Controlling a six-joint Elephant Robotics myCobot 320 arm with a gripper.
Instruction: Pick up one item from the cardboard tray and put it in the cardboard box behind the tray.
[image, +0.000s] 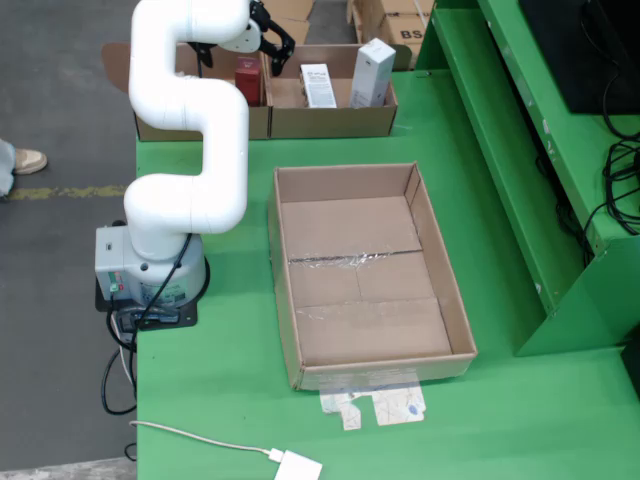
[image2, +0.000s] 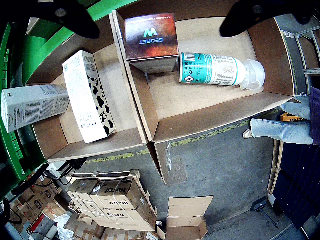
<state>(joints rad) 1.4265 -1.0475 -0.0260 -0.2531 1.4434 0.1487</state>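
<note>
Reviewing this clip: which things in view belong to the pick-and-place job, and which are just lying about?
Job:
- empty cardboard tray
- cardboard box behind it, holding the red carton, spray bottle, cow-print carton and white carton
- gripper, open above the box

Lying about:
- white adapter and cable
- taped paper scrap
- stacked cartons on the floor

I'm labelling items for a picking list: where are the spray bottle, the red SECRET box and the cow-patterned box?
spray bottle (image2: 212, 69): gripper view, teal label.
red SECRET box (image2: 151, 36): gripper view, printed top face.
cow-patterned box (image2: 89, 97): gripper view, spotted face.

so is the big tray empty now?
Empty: the cardboard tray shows only bare, taped floor in the fixed view; no items inside.
</note>
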